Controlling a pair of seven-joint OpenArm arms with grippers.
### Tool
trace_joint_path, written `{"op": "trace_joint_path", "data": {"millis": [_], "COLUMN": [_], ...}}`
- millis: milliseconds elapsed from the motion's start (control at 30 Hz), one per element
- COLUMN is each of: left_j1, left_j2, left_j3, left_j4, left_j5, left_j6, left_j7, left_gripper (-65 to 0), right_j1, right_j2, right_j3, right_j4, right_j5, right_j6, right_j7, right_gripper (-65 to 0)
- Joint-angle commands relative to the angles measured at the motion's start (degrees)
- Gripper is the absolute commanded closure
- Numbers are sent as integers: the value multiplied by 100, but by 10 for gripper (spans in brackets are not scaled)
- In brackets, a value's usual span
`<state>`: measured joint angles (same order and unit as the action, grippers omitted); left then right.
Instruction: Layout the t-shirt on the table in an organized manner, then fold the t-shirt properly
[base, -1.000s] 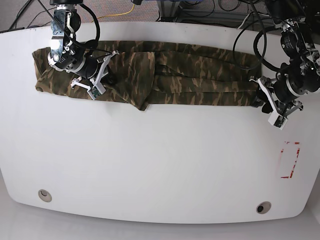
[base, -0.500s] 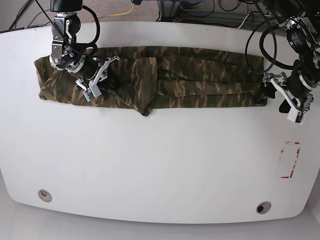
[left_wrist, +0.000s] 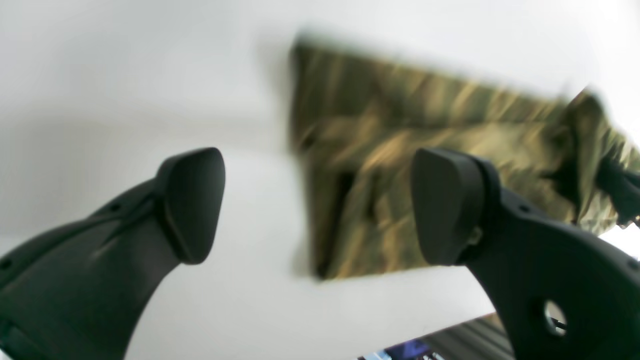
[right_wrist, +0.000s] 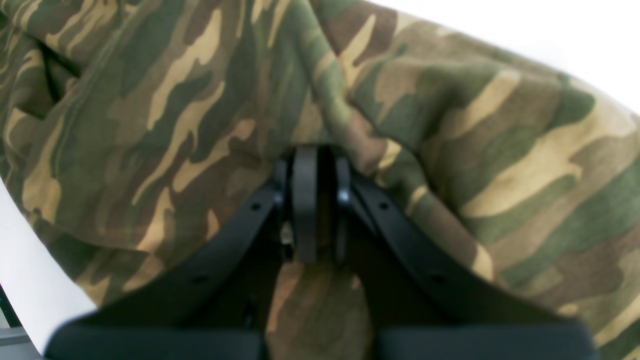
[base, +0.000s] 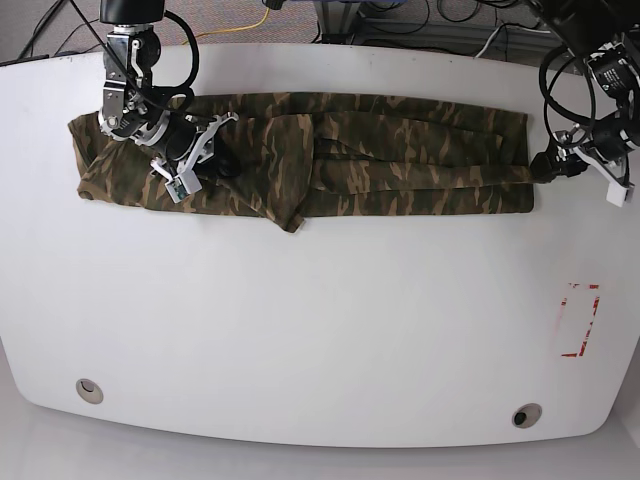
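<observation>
The camouflage t-shirt (base: 400, 150) lies folded into a long band across the far part of the white table (base: 320, 320). My right gripper (base: 218, 158) presses on its left part, shut on a bunched fold of the t-shirt (right_wrist: 450, 150); in the right wrist view the gripper (right_wrist: 312, 165) has its jaws together with cloth draped over them. My left gripper (base: 545, 167) hangs just off the band's right end, open and holding nothing. In the blurred left wrist view the left gripper (left_wrist: 320, 200) has its pads (left_wrist: 192, 205) wide apart, with the t-shirt's end (left_wrist: 425, 130) beyond them.
A red rectangular outline (base: 580, 320) marks the table near its right edge. Two small round holes (base: 90, 390) (base: 526, 415) sit near the front edge. Cables (base: 400, 20) lie behind the far edge.
My left gripper opened, let go of the t-shirt's right end and drew away to the right. The t-shirt stayed almost where it lay and kept its shape. My right gripper kept its hold.
</observation>
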<state>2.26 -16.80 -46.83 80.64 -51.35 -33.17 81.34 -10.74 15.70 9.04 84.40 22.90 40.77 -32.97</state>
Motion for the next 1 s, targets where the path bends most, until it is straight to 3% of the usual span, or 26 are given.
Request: {"op": "trace_joint_path", "data": {"millis": [0, 433, 667, 767, 967], "left_j1": [-81, -116, -108, -108, -99], "left_j2": [-197, -144, -30, 40, 67], "left_j3": [133, 1118, 1224, 1505, 1839], "left_j4": [-174, -403, -403, -403, -394], "left_j5": [-188, -197, -197, -197, -197], "left_j6": [-19, -28, -28, -28, -28], "left_j7": [-253, -288, -288, -279, -288], "left_gripper": [-556, -554, -551, -504, -268], "right_j1": [-38, -55, -64, -47, -47], "right_j2": [60, 52, 60, 60, 60], "right_j3": [6, 6, 6, 6, 6], "right_j4": [-5, 21, 21, 21, 21], "right_j5": [-281, -263, -237, -237, -228], "right_j6": [-77, -77, -77, -77, -77], "right_j7": [-320, -320, -320, -320, -320], "right_gripper": [-49, -48, -48, -46, -46]}}
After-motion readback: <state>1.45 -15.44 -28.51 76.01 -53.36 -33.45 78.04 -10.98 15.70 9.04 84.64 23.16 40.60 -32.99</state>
